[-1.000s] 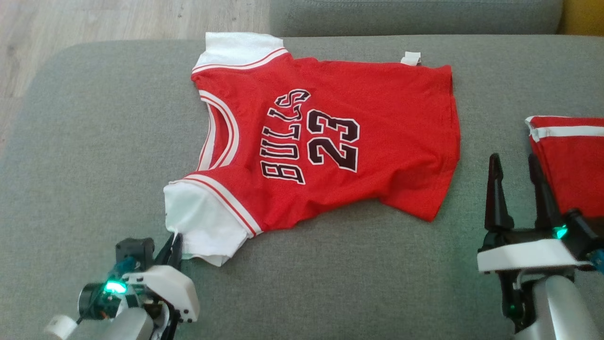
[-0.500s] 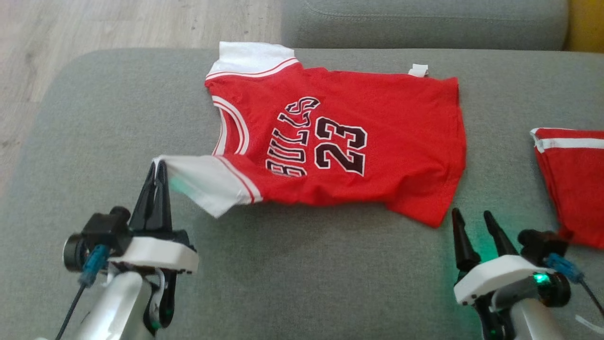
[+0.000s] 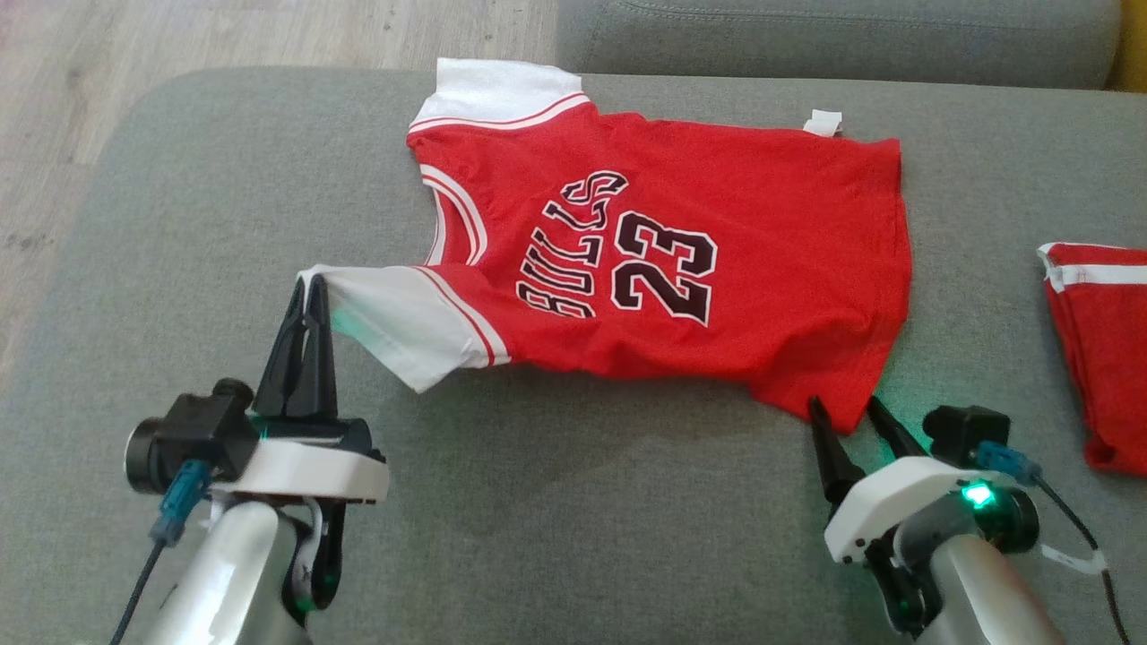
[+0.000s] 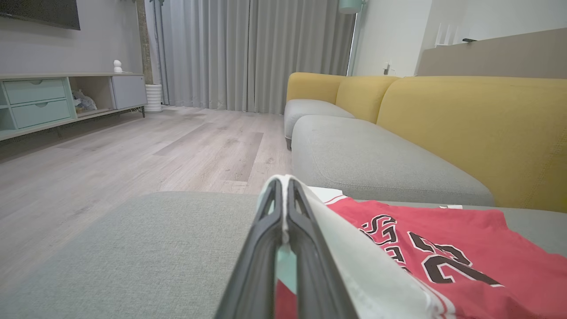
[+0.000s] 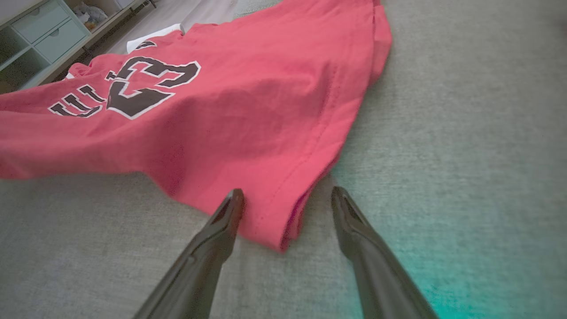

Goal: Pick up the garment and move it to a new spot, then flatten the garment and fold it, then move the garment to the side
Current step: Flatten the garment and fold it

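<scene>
2 grippers sit at the near side of the garment [image 3: 681,269], a red jersey printed BULLS 23. It lies spread across a grey sofa cushion [image 3: 582,511], neck toward the robot's left and hem toward its right. The left gripper [image 3: 306,288] has its 2 fingers pressed together on the edge of the near white sleeve [image 3: 403,318]. That sleeve is lifted clear of the cushion and drawn out to the left, with a shadow under it, while the rest of the jersey rests on the cushion. In the left wrist view the white cloth shows pinched in the seam between the closed fingers.

The right gripper [image 3: 842,405] holds its 2 fingers apart at the near hem corner [image 3: 829,390]. In the right wrist view the corner lies in the gap between them, 1 fingertip over the red cloth and the other over bare cushion, with nothing clamped.

The far white sleeve [image 3: 497,85] lies flat near the cushion's far edge, and a small white label [image 3: 823,122] sticks out along the far side seam. A 2nd red piece [image 3: 1098,349] with a white stripe lies on the cushion to the robot's right, apart from the jersey. Wooden floor [image 3: 224,36] shows beyond the cushion on the left.
</scene>
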Motion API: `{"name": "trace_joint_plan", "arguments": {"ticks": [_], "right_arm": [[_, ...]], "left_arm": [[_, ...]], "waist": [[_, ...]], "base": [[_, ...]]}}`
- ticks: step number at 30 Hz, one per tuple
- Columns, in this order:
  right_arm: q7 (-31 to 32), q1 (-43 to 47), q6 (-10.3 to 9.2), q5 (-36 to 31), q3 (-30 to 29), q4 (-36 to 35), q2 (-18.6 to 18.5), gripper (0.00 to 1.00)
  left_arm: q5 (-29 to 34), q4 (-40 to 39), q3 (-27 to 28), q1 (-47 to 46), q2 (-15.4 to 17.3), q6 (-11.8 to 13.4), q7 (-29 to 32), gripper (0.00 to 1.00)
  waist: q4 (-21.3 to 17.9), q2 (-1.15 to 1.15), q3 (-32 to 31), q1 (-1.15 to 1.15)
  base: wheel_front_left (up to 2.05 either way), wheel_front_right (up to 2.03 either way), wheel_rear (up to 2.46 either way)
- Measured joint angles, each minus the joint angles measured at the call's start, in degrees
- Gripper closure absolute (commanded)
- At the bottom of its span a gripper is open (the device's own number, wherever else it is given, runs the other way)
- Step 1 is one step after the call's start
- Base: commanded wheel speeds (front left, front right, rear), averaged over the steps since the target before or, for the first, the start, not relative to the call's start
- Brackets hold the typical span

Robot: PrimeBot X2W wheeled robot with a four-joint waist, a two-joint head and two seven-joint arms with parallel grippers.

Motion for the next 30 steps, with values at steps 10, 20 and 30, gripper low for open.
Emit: {"name": "trace_joint_plan", "arguments": {"ticks": [10, 20, 30], "right_arm": [[0.7, -0.7, 0.0, 0.0, 4.1, 0.3, -0.2, 1.0], [-1.9, -0.4, 0.0, 0.0, 3.1, -3.6, 0.0, 1.0], [-4.0, 0.2, 0.0, -1.7, -1.7, -17.8, 0.0, 1.0]], "left_arm": [[1.0, 1.1, 1.1, 0.1, -0.3, -0.6, 0.0, 1.0], [1.0, 3.5, 2.5, 0.2, -0.3, -0.6, -0.2, 1.0], [-0.6, 2.1, 4.3, 0.1, 0.9, -1.0, 0.4, 1.0]], "waist": [[-0.5, 0.0, 0.2, 0.0], [-1.5, 0.0, -1.1, 0.0], [-3.3, 0.0, -4.3, 0.0]], "base": [[0.0, 0.0, 0.0], [0.0, 0.0, 0.0], [0.0, 0.0, 0.0]]}}
